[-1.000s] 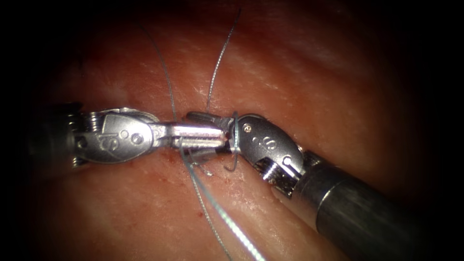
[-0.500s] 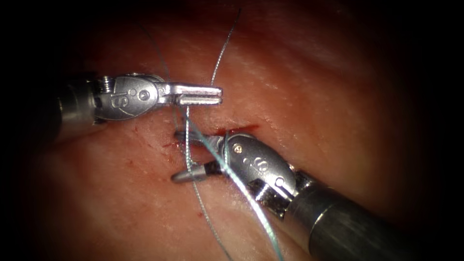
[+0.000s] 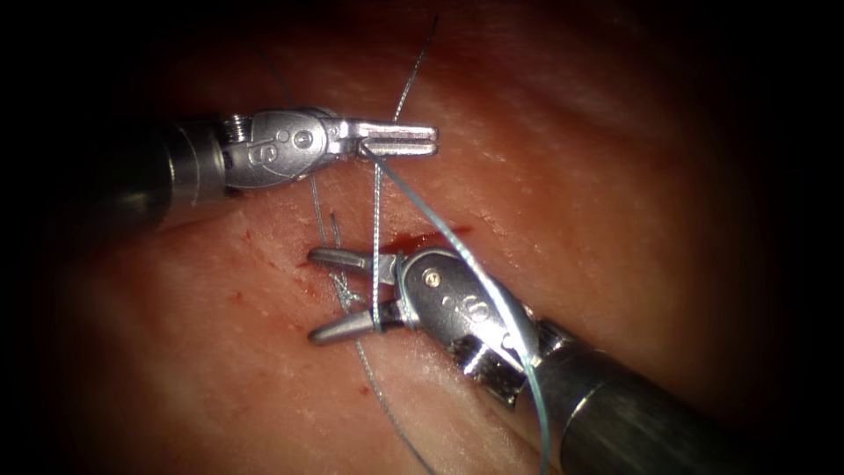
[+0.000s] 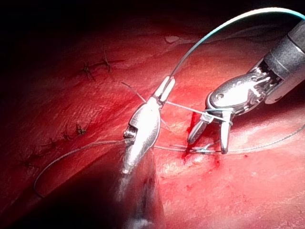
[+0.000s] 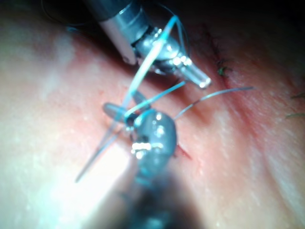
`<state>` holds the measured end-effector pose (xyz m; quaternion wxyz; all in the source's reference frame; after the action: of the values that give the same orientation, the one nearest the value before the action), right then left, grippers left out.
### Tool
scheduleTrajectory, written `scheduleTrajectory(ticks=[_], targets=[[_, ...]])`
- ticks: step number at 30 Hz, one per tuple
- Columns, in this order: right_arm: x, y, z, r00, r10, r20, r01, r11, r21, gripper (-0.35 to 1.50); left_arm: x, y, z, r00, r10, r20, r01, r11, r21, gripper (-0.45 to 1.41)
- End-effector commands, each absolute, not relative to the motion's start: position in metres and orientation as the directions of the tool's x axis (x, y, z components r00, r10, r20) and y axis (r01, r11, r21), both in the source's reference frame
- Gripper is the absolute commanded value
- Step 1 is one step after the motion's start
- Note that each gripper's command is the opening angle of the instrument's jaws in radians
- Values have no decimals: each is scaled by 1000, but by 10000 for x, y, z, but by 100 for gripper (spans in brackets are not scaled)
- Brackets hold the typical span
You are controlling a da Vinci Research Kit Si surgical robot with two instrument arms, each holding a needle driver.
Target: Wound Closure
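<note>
The left tool (image 3: 400, 139) has risen away from the cut (image 3: 422, 239), clamped on the thread (image 3: 376, 230); right tool (image 3: 330, 295), jaws apart, has thread wrapped round it (needle unseen). Judged: keep the wrap on the jaws and the pull gentle

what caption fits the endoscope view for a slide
Left tool shut on the thread; right tool open astride it over the cut.
</note>
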<state>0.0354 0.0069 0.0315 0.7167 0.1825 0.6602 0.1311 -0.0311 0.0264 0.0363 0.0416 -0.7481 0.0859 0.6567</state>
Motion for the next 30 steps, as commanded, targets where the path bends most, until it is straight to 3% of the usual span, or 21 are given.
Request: scheduleTrajectory(ticks=[1,16,30], targets=[[358,74,318,71,428,-901,63,900,432,91,-314,265,374,125,-80,-989,-173,-983,58,-45],[340,92,311,-213,521,-826,-4,845,534,84,-275,232,409,136,-115,-984,-143,-985,96,-45],[312,120,324,-310,559,-770,-98,786,610,81,-260,189,412,117,-141,-983,-146,-982,123,-45]])
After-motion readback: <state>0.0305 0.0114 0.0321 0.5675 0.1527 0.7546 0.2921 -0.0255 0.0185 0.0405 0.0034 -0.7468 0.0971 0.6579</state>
